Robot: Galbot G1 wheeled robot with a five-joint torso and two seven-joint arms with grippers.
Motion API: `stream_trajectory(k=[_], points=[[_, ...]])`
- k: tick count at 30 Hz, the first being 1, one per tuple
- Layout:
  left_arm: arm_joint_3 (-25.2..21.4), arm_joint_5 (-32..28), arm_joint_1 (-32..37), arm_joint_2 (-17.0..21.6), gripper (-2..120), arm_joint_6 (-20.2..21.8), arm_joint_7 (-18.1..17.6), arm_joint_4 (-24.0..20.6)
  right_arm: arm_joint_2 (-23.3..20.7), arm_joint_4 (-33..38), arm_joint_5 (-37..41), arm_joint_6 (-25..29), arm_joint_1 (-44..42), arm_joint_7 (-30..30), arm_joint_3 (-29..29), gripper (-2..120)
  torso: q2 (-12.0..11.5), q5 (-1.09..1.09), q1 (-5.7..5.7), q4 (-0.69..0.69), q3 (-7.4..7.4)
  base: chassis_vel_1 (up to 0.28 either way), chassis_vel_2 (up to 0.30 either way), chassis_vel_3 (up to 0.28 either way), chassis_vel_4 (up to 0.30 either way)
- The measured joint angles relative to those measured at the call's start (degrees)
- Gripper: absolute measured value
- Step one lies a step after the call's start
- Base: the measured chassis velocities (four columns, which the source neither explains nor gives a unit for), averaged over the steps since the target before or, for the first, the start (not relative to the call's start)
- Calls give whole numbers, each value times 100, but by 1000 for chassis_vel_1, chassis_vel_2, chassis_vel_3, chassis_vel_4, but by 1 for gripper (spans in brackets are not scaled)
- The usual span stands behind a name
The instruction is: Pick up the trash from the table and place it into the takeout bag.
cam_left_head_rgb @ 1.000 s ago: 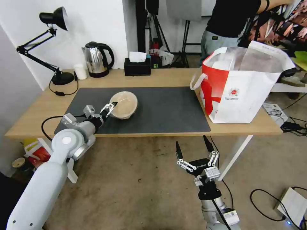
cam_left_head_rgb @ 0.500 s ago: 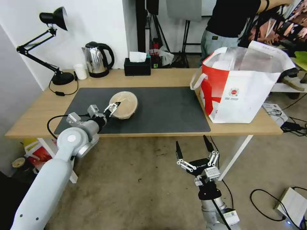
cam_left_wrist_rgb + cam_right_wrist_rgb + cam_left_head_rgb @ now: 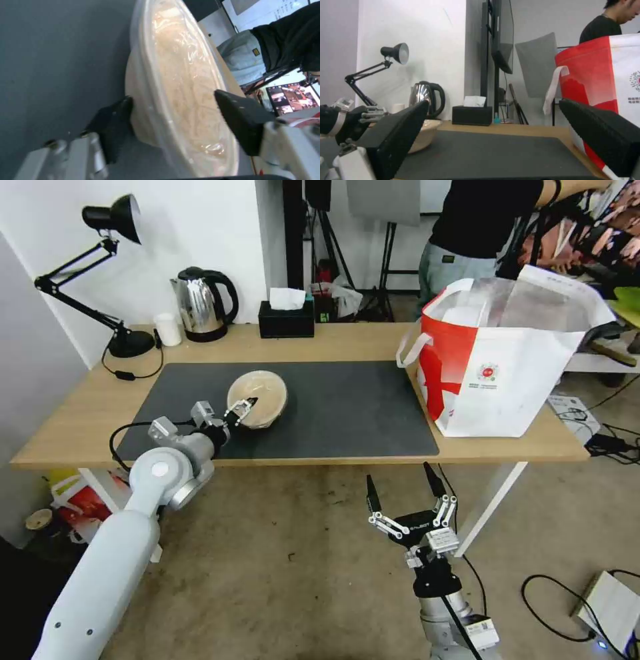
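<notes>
A tan round lidded bowl (image 3: 261, 395) sits on the dark grey mat (image 3: 347, 410) of the light-wood table (image 3: 353, 340). My left gripper (image 3: 244, 409) is closing and straddles the bowl's near rim. In the left wrist view one finger (image 3: 111, 121) rests against the side of the bowl (image 3: 180, 75) and the other finger (image 3: 240, 117) hovers over the lid. The white and red takeout bag (image 3: 513, 373) stands open at the table's right end. My right gripper (image 3: 403, 490) is held open in front of the table's front edge, holding nothing.
Along the table's back edge stand a black desk lamp (image 3: 131, 343), a small white cup (image 3: 167, 329), a steel kettle (image 3: 203, 303) and a black tissue box (image 3: 286, 319). Cables and a white box (image 3: 610, 607) lie on the floor at the right.
My left gripper has pushed forward and to the right, so its fingers now straddle the bowl's rim. The bowl, the bag and the right arm have not moved.
</notes>
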Motion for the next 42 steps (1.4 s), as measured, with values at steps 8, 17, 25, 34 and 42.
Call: stream_trajectory(k=[8,17,25,34,42], points=[[36,45,-23,-29,32,-14,8,34,0,0,0,0,0,0,0,100,0,0,0,0,0,0,0,0,0],[4,80,37,-8,2,-34,8,-60,0,0,0,0,0,0,0,100,0,-1,0,0,0,0,0,0,0],[-49,109,106,40,1,-130,1,-179,0,0,0,0,0,0,0,100,0,0,0,0,-1,0,0,0,0],[-160,137,242,52,1,-152,0,-298,0,0,0,0,0,0,0,100,0,-1,0,0,-1,0,0,0,0],[-425,-4,347,239,1,-258,5,-813,0,0,0,0,0,0,0,100,0,0,0,0,-1,0,0,0,0]])
